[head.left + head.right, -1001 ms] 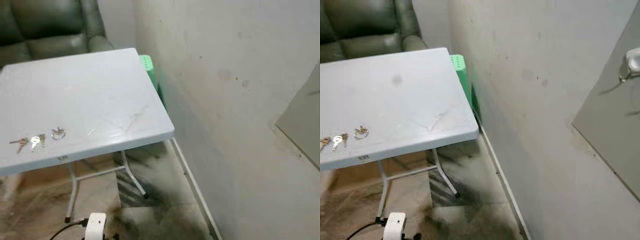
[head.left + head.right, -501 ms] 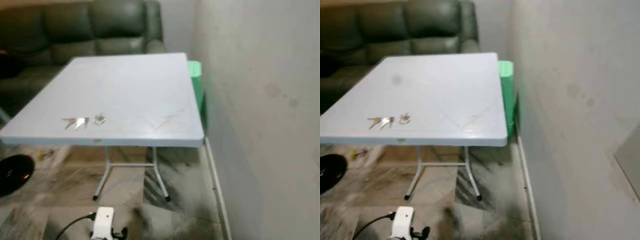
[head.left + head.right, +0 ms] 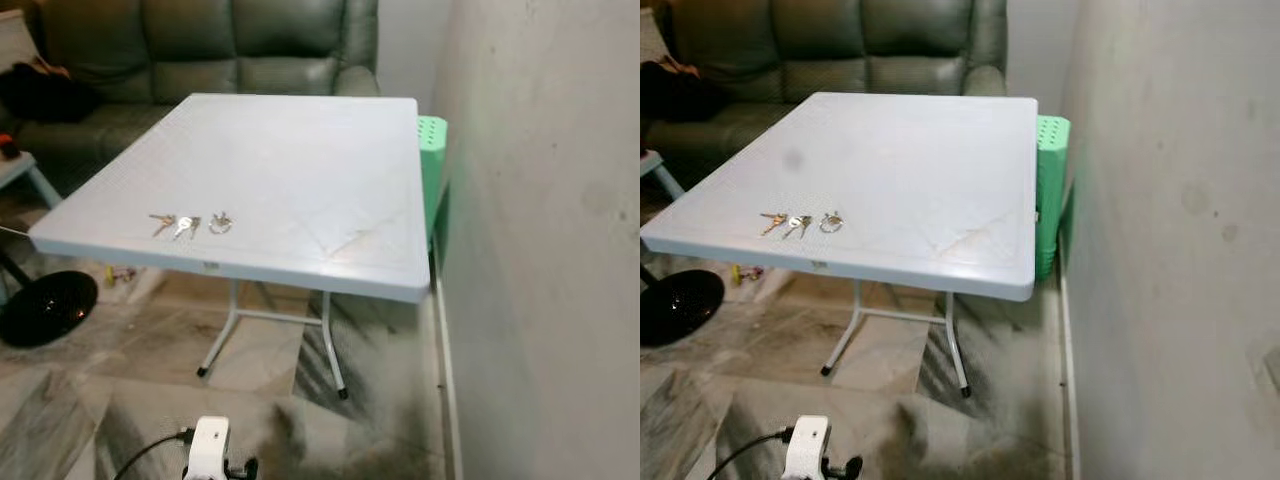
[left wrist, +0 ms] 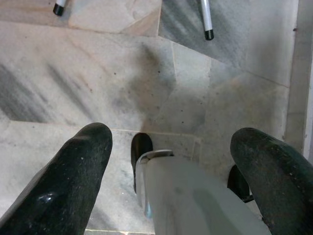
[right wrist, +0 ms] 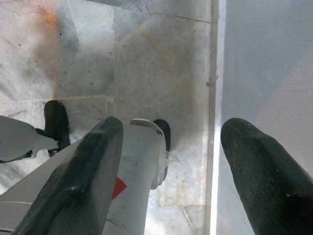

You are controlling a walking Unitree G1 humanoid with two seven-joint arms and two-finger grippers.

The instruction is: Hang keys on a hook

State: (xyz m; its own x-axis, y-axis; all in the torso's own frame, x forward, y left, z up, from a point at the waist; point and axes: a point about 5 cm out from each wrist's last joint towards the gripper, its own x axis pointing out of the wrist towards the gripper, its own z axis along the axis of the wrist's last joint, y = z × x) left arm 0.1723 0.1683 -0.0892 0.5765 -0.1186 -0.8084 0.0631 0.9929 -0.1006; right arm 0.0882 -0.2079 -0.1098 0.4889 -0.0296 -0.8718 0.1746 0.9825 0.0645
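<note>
A: Nearest, low in frame: left gripper [image 4: 168, 166] and right gripper [image 5: 168, 161] hung over the marble floor [image 4: 98, 78], fingers spread, grasping nothing.

B: Keys?

A: The keys [image 3: 187, 225] lay left of centre, near the folding table's [image 3: 300, 170] front edge. Best to square up, stop close, then reach with one arm. Sofa [image 3: 210, 45] stood beyond.

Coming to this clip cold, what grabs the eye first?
A white folding table fills the middle, with a small bunch of keys lying near its front left edge. A dark green sofa stands behind it, and a green stool is wedged between the table and the wall on the right.
</note>
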